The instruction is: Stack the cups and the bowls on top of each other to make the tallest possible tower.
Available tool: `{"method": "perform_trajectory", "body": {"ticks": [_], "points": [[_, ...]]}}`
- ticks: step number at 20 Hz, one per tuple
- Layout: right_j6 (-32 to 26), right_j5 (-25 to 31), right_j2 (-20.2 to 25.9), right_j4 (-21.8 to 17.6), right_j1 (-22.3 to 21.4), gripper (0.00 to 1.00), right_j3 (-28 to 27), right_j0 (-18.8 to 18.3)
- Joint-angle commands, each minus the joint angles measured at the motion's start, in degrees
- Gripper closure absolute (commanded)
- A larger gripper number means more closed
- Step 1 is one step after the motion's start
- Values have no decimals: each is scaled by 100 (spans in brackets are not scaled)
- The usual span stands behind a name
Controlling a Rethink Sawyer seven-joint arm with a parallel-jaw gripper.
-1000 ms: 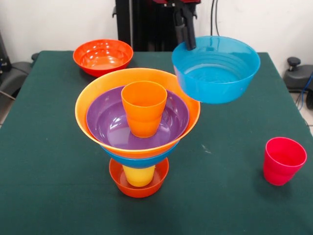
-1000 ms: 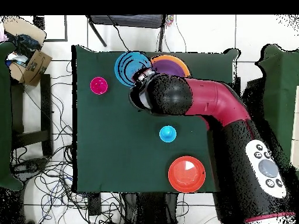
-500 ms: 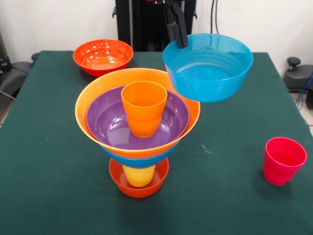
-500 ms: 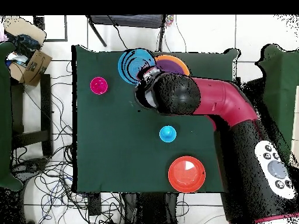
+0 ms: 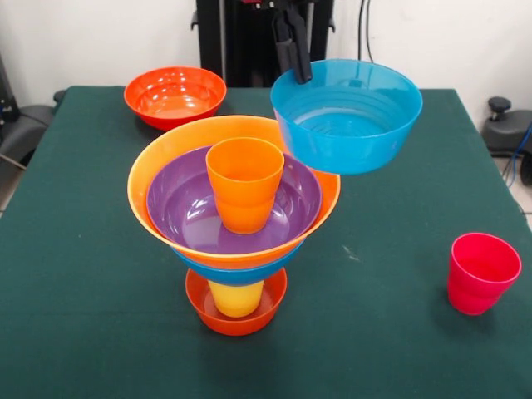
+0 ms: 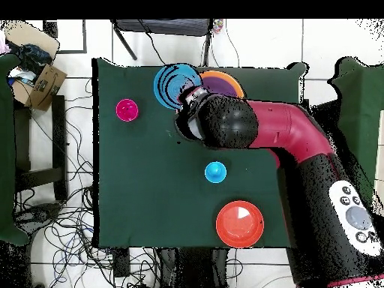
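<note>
The tower stands in the middle of the table: a small red-orange bowl (image 5: 237,320) at the base, a yellow cup (image 5: 236,298), a blue bowl (image 5: 237,273), the large light orange bowl (image 5: 158,166), the purple bowl (image 5: 187,212) and the orange cup (image 5: 244,183) on top. My gripper (image 5: 299,71) is shut on the far-left rim of the large blue bowl (image 5: 349,120), held in the air just right of and behind the tower top. In the overhead view the bowl (image 6: 172,82) overlaps the tower (image 6: 225,81).
A medium red-orange bowl (image 5: 174,96) sits at the far left corner, also in the overhead view (image 6: 240,223). A pinkish red cup (image 5: 482,273) stands at the right, also seen from overhead (image 6: 127,110). A blue cup (image 6: 215,172) shows only overhead. My arm (image 6: 270,135) reaches across the table.
My gripper has carried the large blue bowl to the left in the front view, closer to the tower. Everything else is unmoved.
</note>
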Motion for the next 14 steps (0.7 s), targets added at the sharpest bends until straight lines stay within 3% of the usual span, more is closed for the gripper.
{"method": "perform_trajectory", "body": {"ticks": [1,14], "points": [[-1478,150,264,-490,438,100,147,-160],[-1516,288,433,-649,537,100,105,-423]]}}
